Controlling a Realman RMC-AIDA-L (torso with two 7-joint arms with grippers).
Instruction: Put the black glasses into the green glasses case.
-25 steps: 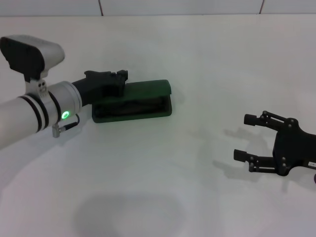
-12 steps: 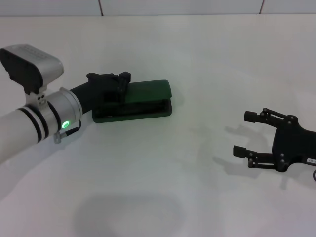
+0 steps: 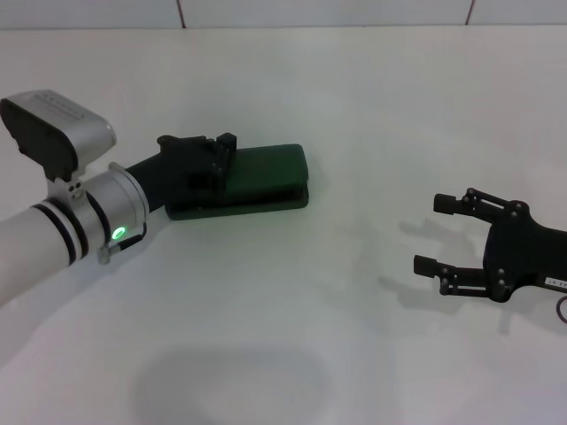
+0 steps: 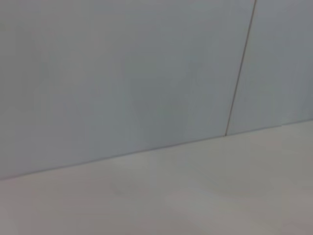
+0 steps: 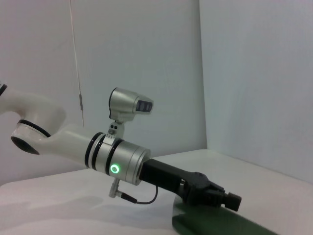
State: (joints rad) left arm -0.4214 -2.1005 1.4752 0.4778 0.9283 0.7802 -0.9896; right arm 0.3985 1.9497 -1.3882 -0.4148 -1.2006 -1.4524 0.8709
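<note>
Dark green shell: the green glasses case (image 3: 244, 180) lies on the white table (image 3: 292, 301), left of centre and toward the far side, its long axis running left to right. My left gripper (image 3: 209, 158) sits right on top of the lid at the case's left end, pressing down from above. My right gripper (image 3: 441, 235) is well apart, low over the table on the near right, its fingers (image 3: 450, 204) spread and holding nothing. So the left is plainly the arm for the lid, and whatever comes next turns on that contact at the left end.

My left fingers are closed; my left wrist view shows only wall and bare table. The right wrist view shows my left arm reaching across to the case (image 5: 215, 223).

A second ago the case stood open, with a dark lining and something dark lying inside. Half a second ago the lid was partway down. Now it looks shut, or very nearly. The black glasses are not visible anywhere, so I judge they are inside. My right gripper has shifted slightly left.
</note>
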